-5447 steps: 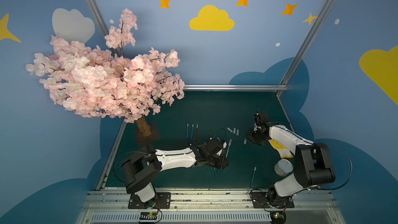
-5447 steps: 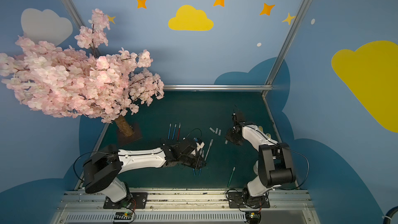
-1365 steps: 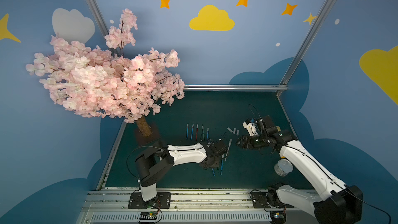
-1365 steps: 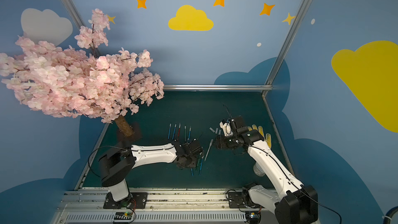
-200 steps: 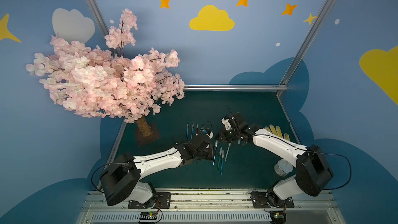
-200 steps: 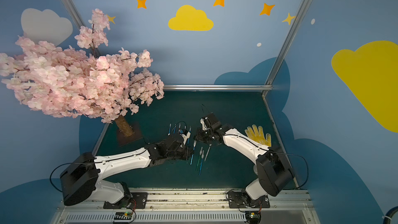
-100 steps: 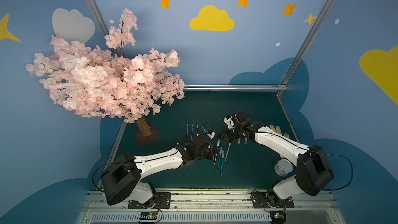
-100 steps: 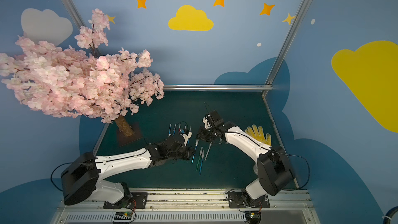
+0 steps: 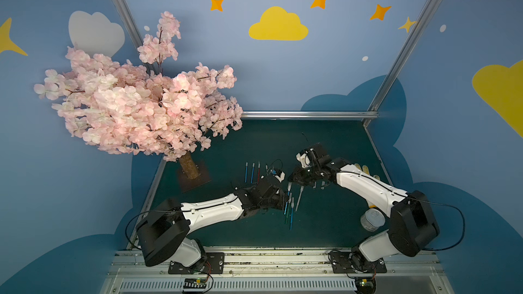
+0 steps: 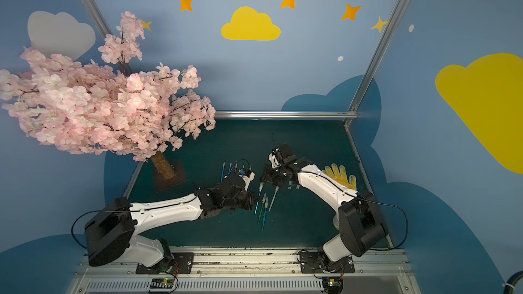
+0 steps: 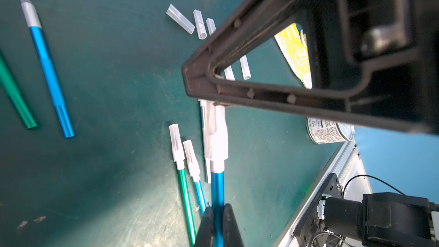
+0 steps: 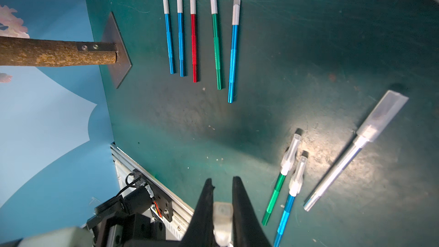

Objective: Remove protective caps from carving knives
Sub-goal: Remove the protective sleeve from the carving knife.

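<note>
Over green matting (image 11: 118,79), left hand (image 11: 217,210) clamps blue knife (image 11: 217,191), blade end toward right hand (image 12: 222,181) pinching its cap (image 11: 215,136).

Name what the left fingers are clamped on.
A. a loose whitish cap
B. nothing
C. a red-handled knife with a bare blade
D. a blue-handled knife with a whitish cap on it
D: in the left wrist view the left fingers pinch the thin blue-handled pen-like knife, and a translucent whitish plastic cap covers its blade end.
</note>
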{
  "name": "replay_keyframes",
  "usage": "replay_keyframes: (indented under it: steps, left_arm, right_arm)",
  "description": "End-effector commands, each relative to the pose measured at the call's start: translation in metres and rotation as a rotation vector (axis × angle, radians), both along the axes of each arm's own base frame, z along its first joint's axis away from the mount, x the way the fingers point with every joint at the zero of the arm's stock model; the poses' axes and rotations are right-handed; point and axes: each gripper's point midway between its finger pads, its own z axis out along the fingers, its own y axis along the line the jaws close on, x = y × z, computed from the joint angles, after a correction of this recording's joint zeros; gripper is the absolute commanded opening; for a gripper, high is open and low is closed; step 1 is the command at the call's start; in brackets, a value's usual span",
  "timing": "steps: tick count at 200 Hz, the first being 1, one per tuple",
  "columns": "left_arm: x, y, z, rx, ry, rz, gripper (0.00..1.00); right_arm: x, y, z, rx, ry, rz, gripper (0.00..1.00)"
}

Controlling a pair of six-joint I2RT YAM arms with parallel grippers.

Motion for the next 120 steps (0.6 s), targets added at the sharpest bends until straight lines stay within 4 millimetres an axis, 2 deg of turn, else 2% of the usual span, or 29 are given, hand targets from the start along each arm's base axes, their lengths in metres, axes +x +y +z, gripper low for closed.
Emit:
replay_keyframes:
  steps: [1,120]
  left_arm:
    - [-0.040,0.003,-0.029,0.077,0.132,-0.110,0.06]
    - [-0.047,-0.001,-0.033,0.069,0.151,-0.125,0.06]
  right_arm:
    - [0.052,-0.002,0.044,0.046,-0.214,-0.083,0.09]
    - [0.074,-0.009,0.054,0.039,-0.264,-0.124,0.08]
